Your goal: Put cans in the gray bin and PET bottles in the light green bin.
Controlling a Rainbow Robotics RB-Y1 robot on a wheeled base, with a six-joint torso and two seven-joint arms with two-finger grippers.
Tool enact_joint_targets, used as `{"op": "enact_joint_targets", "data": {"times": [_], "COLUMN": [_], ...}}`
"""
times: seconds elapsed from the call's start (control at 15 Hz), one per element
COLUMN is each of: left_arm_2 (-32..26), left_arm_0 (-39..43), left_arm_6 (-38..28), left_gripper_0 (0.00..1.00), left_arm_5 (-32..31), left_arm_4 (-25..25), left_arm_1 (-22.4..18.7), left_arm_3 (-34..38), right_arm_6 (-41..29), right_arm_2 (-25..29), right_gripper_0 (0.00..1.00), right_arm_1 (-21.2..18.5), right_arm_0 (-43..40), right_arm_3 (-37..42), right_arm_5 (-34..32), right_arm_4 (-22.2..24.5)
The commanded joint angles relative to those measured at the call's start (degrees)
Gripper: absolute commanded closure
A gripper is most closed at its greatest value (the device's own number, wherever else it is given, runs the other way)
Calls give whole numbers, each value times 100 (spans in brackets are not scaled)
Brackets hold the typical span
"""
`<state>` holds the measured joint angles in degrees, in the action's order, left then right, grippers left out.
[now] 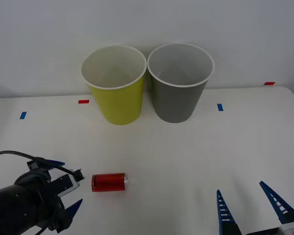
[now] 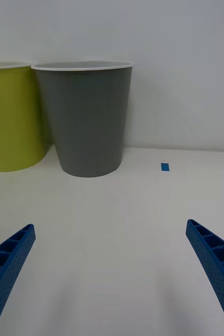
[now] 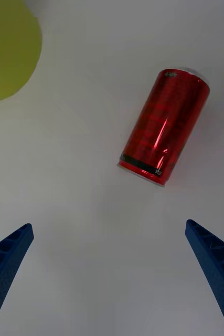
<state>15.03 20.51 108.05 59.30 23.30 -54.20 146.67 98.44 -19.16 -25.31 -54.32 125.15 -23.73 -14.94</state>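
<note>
I'm getting bright, even, diffuse light on the white table (image 1: 196,156) in every view, with no hard glare on it. Shadows are faint: soft grey smudges beneath the yellow-green bin (image 1: 116,85) and gray bin (image 1: 179,83) in the front view. In my left wrist view the red can (image 3: 164,126) carries a narrow bright streak along its side and a thin shadow under it. The front view looks slightly soft.

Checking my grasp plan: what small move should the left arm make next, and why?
Probably ease the open left tool forward until its fingers straddle the small red cylindrical can. The can lies on its side on the white table, just ahead, untouched.
</note>
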Motion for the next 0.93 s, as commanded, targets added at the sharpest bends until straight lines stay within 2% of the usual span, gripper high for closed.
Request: {"op": "enact_joint_targets", "data": {"times": [0.07,0.2,0.4,0.6,0.73,0.93], "left_arm_2": [79,439,791,1283,1301,1283], "left_arm_0": [-777,-1357,-1937,-2500,-2772,-2798], "left_arm_6": [252,691,893,1509,1702,1658], "left_gripper_0": [0,0,0,0,0,0], "left_arm_5": [970,1532,2077,2675,3114,3158], "left_arm_4": [684,561,544,69,43,-45], "left_arm_1": [173,340,700,1219,1597,1922], "left_arm_3": [-15,-130,-411,-815,-1009,-1088], "right_arm_6": [0,0,0,0,0,0], "right_arm_2": [0,0,0,0,0,0], "right_gripper_0": [0,0,0,0,0,0], "right_arm_1": [0,0,0,0,0,0], "right_arm_0": [0,0,0,0,0,0], "right_arm_3": [0,0,0,0,0,0], "right_arm_5": [0,0,0,0,0,0], "right_arm_4": [0,0,0,0,0,0]}}
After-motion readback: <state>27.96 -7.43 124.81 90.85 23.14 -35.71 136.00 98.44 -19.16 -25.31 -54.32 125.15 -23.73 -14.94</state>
